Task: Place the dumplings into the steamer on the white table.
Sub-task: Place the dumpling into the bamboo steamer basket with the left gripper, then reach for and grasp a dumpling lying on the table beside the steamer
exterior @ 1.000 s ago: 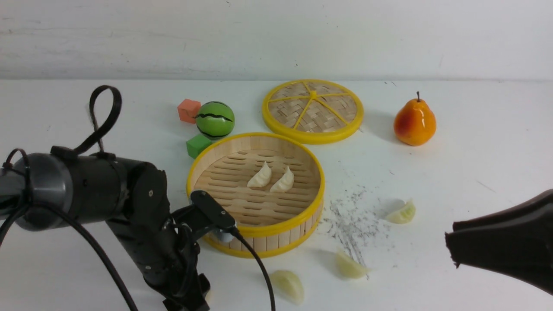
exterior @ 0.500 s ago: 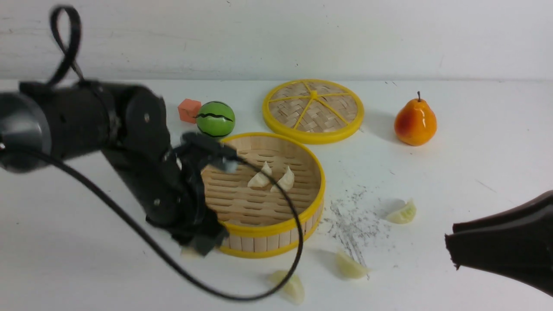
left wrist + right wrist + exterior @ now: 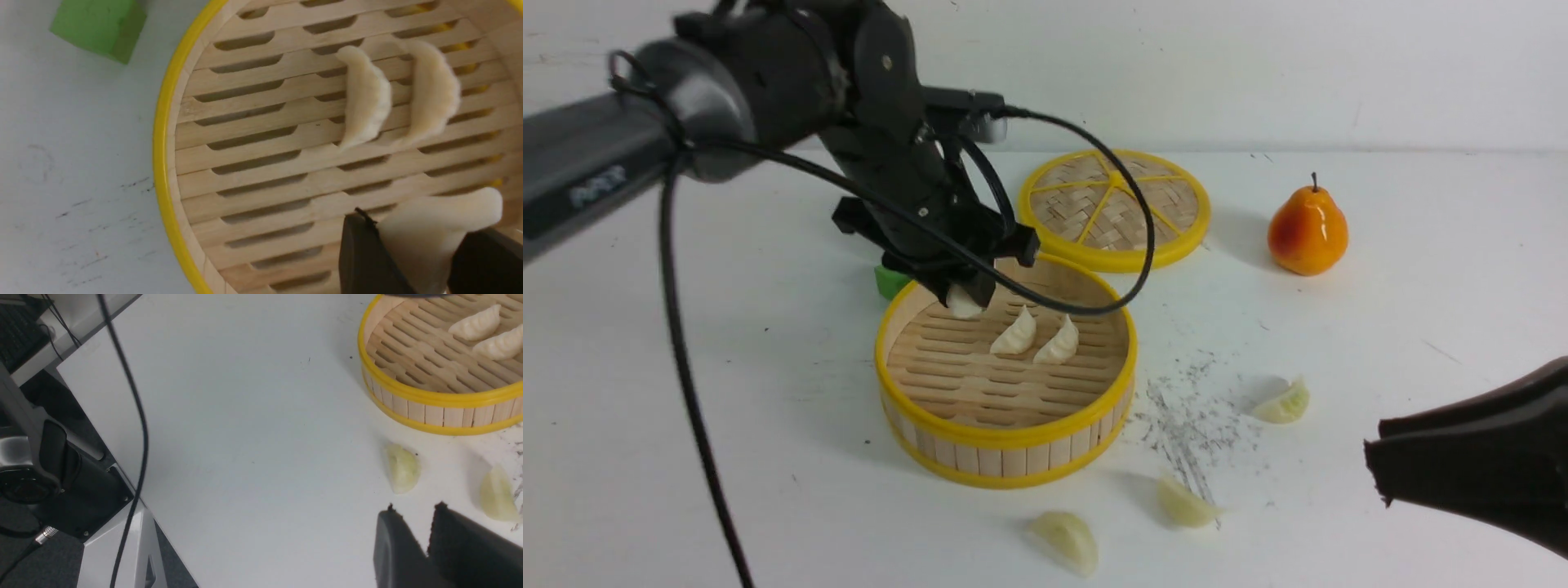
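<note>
The bamboo steamer (image 3: 1005, 437) sits mid-table with two cream dumplings (image 3: 1015, 333) (image 3: 1058, 341) lying side by side on its slats. My left gripper (image 3: 964, 298) hangs over the steamer's far left inside, shut on a third cream dumpling (image 3: 965, 305). The left wrist view shows that dumpling (image 3: 429, 228) pinched between the black fingers (image 3: 363, 257), above the slatted floor and near the yellow rim (image 3: 161, 134). Three pale greenish dumplings (image 3: 1284, 402) (image 3: 1184, 503) (image 3: 1068, 539) lie on the white table (image 3: 1421, 327). My right gripper (image 3: 1372, 469) hovers at the near right, slightly open and empty, close to two of them (image 3: 402, 468) (image 3: 496, 494).
The woven lid (image 3: 1115, 208) lies behind the steamer and a toy pear (image 3: 1307, 229) stands at the far right. A green cube (image 3: 890, 282) peeks out beside the steamer's far left, under my left arm. Grey scuffs (image 3: 1188, 416) mark the table. The table's edge and robot base (image 3: 61, 473) show in the right wrist view.
My left arm has risen from the table's near left with a cream dumpling and swung back over the steamer's far left. The right arm has not moved.
</note>
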Available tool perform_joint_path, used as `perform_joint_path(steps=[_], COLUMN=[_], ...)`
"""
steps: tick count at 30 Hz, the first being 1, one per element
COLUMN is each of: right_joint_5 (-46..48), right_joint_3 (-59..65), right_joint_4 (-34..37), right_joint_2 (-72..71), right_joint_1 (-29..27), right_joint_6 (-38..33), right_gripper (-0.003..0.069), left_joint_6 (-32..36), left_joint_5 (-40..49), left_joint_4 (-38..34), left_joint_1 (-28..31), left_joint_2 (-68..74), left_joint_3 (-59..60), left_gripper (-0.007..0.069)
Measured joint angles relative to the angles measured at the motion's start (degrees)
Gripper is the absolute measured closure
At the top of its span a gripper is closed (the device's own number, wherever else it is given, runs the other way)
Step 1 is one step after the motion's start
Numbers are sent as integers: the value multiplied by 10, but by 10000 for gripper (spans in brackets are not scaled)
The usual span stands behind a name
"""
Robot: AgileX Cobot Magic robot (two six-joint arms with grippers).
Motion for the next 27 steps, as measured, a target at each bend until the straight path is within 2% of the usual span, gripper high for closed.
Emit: perform_joint_path(steps=[6,12,15,18,19,21,24,27], right_joint_5=[1,1,1,1,1,1,1,-7], right_joint_3=[0,0,0,0,0,0,0,0], right_joint_4=[0,0,0,0,0,0,0,0], right_joint_2=[0,0,0,0,0,0,0,0], right_joint_1=[0,0,0,0,0,0,0,0], right_joint_6=[0,0,0,0,0,0,0,0], right_gripper=[519,519,517,513,512,512,512,512], left_joint_6=[-32,-36,-36,-36,-36,-36,-36,-29], left_joint_5=[6,-34,-41,-42,-42,-36,-20,6], left_joint_4=[9,17,24,31,34,40,42,51], left_joint_1=[19,20,20,20,20,20,20,20], left_joint_2=[84,110,115,121,121,124,115,84], left_joint_3=[-45,-52,-53,-53,-53,-53,-53,-53], left_gripper=[378,377,330,235,229,149,110,106])
